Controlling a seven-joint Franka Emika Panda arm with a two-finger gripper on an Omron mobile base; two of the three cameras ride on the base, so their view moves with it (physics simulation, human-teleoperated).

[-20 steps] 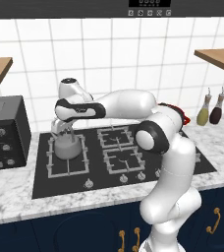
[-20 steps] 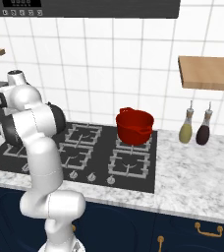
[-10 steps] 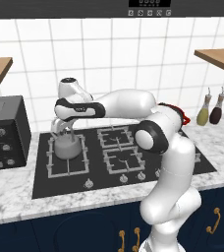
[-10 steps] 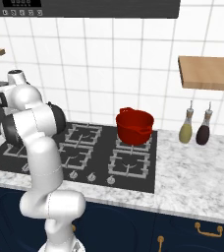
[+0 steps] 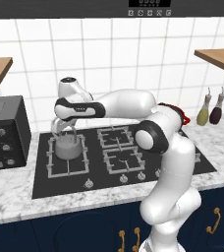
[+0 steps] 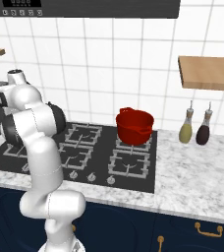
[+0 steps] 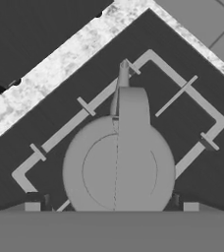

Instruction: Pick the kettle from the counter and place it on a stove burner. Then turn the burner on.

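Unchanged since the earlier frames: squat silver-grey metal kettle sits on the wide square light grey grate of the largest stove burner, front left of the black glass cooktop. Two-finger gripper hangs directly above its arched handle; finger spread cannot be told. Red lidded pot occupies a rear burner.

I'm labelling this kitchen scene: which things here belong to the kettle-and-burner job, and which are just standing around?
Job:
kettle
stove burner with the square grate
burner knobs
gripper
marbled counter

Standing around:
red pot
two bottles
black oven
wooden shelves
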